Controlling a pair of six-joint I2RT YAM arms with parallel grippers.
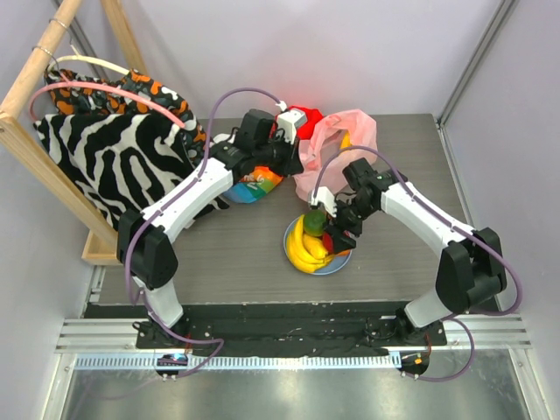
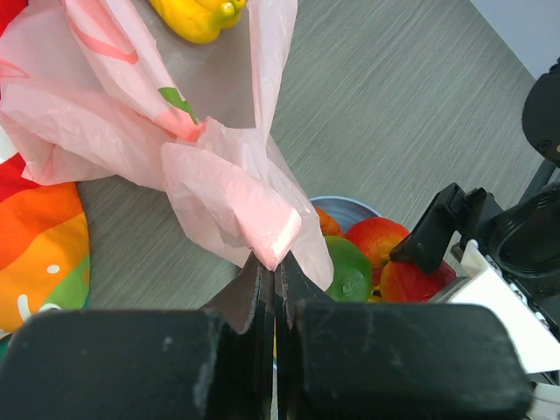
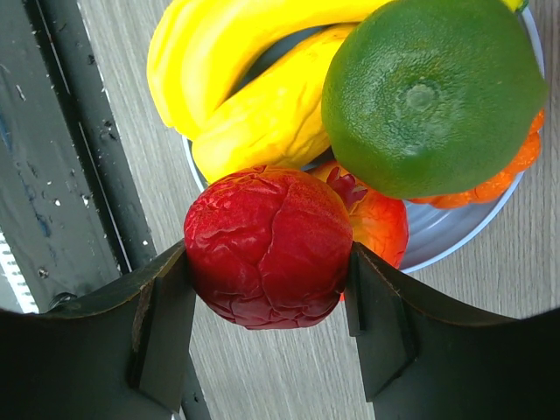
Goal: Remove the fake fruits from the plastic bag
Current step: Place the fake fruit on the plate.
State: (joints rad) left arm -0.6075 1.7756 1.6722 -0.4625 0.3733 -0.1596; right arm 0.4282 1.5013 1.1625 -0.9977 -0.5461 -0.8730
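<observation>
The pink plastic bag lies crumpled at the back middle, with a yellow fruit showing at its far end. My left gripper is shut on a fold of the bag. The light-blue plate holds a yellow banana bunch, a green round fruit and an orange-red fruit. My right gripper is shut on a red round fruit, held at the plate's edge, well above the table.
A rainbow-striped cloth and a red cloth lie beside the bag. A wooden rack with zebra-striped cloth stands at the left. The black rail runs along the table's near edge.
</observation>
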